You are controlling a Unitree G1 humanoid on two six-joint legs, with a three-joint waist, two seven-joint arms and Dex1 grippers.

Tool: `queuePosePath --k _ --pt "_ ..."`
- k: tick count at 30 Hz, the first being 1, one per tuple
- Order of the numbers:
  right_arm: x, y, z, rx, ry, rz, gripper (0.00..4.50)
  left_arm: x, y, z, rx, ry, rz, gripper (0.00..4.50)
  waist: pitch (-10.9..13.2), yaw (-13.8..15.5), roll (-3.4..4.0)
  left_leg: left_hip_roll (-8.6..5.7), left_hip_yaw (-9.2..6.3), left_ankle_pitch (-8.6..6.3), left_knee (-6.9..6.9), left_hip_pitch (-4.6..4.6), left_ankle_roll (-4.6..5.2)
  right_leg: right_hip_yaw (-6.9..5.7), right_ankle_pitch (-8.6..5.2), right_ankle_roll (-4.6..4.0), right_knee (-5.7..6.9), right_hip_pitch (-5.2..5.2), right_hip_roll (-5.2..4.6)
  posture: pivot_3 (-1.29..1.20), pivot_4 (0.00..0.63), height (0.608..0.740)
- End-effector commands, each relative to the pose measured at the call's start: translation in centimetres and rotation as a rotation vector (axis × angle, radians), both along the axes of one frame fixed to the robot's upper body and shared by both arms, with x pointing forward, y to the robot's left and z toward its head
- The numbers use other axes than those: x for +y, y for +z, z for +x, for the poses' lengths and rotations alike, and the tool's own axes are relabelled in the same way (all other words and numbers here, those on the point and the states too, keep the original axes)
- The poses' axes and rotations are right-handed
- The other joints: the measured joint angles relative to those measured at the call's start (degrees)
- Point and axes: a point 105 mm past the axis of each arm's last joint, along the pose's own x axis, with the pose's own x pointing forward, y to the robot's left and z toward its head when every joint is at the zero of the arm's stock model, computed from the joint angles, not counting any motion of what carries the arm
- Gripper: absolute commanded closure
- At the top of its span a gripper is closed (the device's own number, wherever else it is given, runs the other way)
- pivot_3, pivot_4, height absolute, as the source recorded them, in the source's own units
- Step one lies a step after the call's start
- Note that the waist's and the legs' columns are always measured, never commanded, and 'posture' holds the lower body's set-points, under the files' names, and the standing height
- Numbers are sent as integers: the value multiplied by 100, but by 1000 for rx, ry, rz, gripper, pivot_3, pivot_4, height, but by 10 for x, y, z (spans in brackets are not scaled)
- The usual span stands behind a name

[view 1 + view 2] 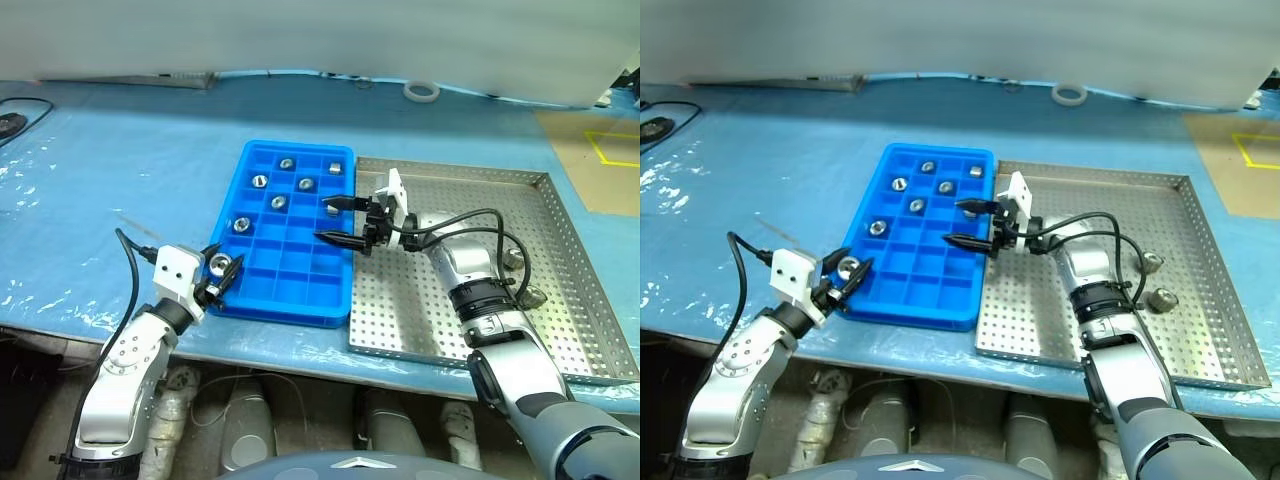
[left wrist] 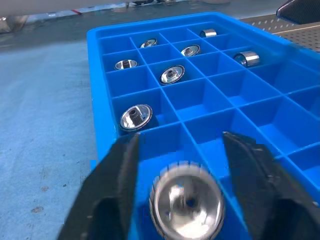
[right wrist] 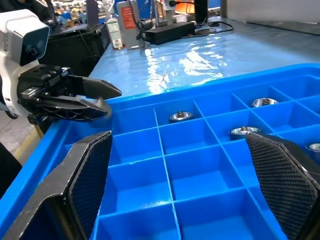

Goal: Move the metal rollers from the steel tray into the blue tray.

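The blue tray (image 1: 290,282) lies left of the steel tray (image 1: 400,310), and several metal rollers (image 1: 279,202) sit in its far compartments. My left gripper (image 1: 222,272) hovers at the blue tray's near-left corner. Its fingers (image 2: 120,170) stand apart with one roller (image 2: 186,206) loose between them over a corner compartment. My right gripper (image 1: 322,220) is open and empty over the blue tray's right edge, pointing left. Two rollers (image 1: 513,260) lie on the steel tray's right side, behind my right forearm.
A white tape ring (image 1: 421,91) lies at the back of the blue-covered table. A cardboard sheet with yellow tape (image 1: 600,150) is at the far right. A black cable (image 1: 12,122) rests at the far left. The table's front edge runs just below both trays.
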Motion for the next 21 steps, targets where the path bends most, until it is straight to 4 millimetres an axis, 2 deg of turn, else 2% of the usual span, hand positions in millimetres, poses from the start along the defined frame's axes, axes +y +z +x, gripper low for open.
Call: queuePosePath --k 1,3,5,8,15,18,21 --pt "-10 14 0 -66 -39 12 0 -3 4 5 -2 -24 -49 583 0 6 0 0 0 1 -1 1 -2 1 0 0 1 0 1 106 150 740" --pt "-18 16 2 -72 -84 22 0 -16 15 10 -13 -107 -118 38 0 8 1 1 -1 4 -1 0 -6 2 0 0 6 -1 1 -19 150 740" --pt "-28 19 4 -77 -132 30 0 -34 25 10 -21 -237 -163 38 0 -13 1 1 1 7 2 1 -9 12 1 -2 10 -2 14 -60 150 740" --pt "-41 18 3 -87 -200 20 0 -43 35 18 -39 -313 -159 38 -1 -41 0 1 3 7 4 3 -9 14 2 -3 12 -2 19 -119 150 740" --pt "-81 25 -8 -119 -392 26 0 -75 53 67 -64 -436 -118 38 -1 -318 1 8 4 14 7 11 -18 21 3 -3 19 -4 41 -335 150 740" --pt "-104 24 -20 -123 -488 1 0 -106 56 92 -63 -508 -69 38 -3 -403 3 2 7 12 15 11 -13 27 4 -1 18 -2 41 -432 150 740" --pt "-122 23 -35 -124 -572 -20 0 -136 59 106 -56 -580 -56 38 -3 -555 3 2 7 8 21 9 -5 35 5 -1 17 -2 42 -525 150 740"
